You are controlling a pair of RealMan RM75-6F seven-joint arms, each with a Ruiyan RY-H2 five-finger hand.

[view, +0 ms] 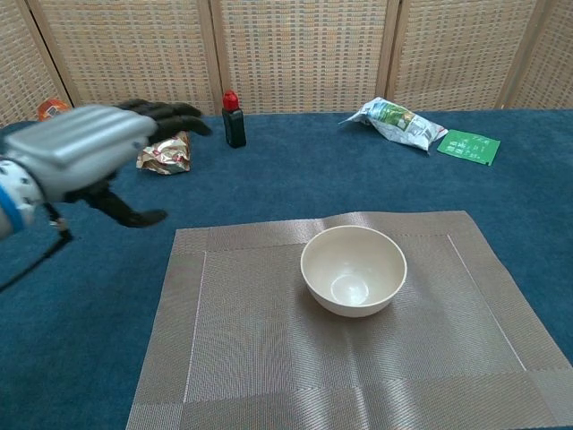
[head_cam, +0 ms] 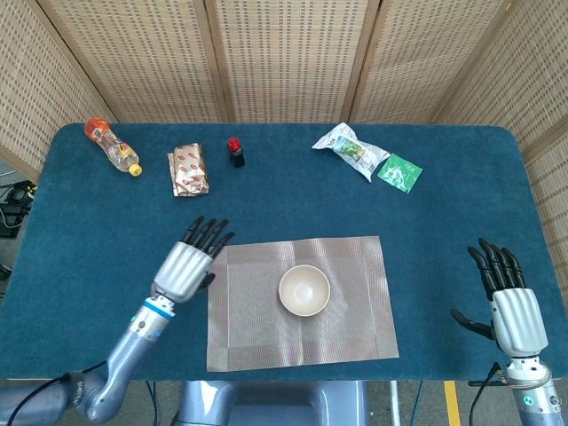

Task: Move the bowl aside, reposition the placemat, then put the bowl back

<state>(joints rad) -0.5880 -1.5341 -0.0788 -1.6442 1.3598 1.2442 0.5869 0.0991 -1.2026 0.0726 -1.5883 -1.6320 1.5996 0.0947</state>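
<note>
A cream bowl (head_cam: 304, 289) (view: 353, 270) stands upright near the middle of the woven grey placemat (head_cam: 355, 311) (view: 269, 358). My left hand (head_cam: 188, 264) (view: 85, 157) hovers open to the left of the mat's edge, fingers apart, holding nothing. My right hand (head_cam: 506, 297) is open at the table's near right corner, far from the mat, and shows only in the head view.
Along the far side of the blue table (head_cam: 106, 231) lie a plastic bottle (head_cam: 113, 147), a foil snack pack (head_cam: 189, 169) (view: 164, 150), a small dark bottle with a red cap (head_cam: 235, 152) (view: 233, 118), a white-green bag (head_cam: 351, 148) (view: 395, 121) and a green packet (head_cam: 399, 172) (view: 469, 146).
</note>
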